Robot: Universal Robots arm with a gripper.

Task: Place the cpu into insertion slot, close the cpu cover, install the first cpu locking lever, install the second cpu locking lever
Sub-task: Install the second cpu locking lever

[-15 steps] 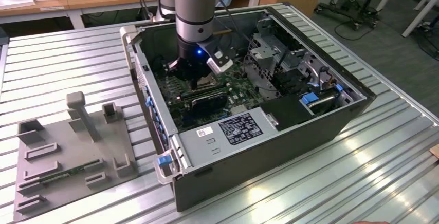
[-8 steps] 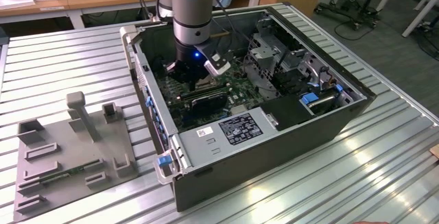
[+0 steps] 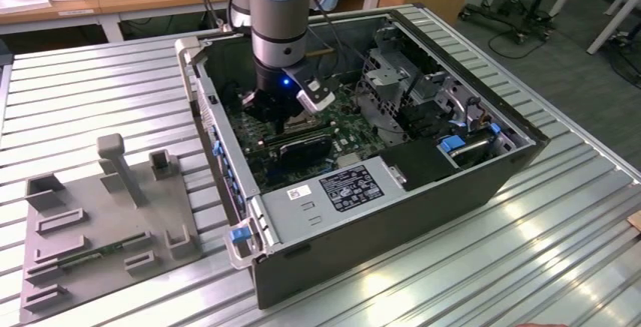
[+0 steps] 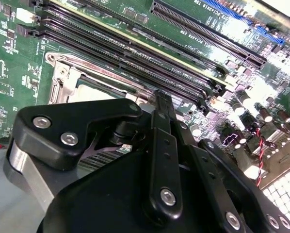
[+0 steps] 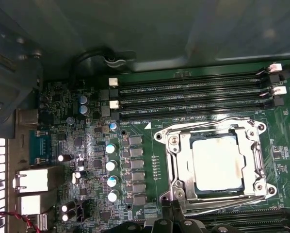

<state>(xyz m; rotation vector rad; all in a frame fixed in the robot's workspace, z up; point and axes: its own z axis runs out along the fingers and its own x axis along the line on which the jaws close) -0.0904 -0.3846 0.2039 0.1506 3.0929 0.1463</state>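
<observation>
Jaws clenched on nothing, your gripper low inside the computer case at frame centre, cpu seated in the insertion slot, cpu cover down around it.

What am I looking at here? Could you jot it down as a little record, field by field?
setting: open black computer case lying on a ribbed metal table
arm: lowered into the case, black pincer just above the green motherboard
chip: pale silvery-grey square cpu lying in the silver-rimmed insertion slot
cover: thin metal cpu cover frame down around the chip
nearby: long black memory slots beside the socket
</observation>
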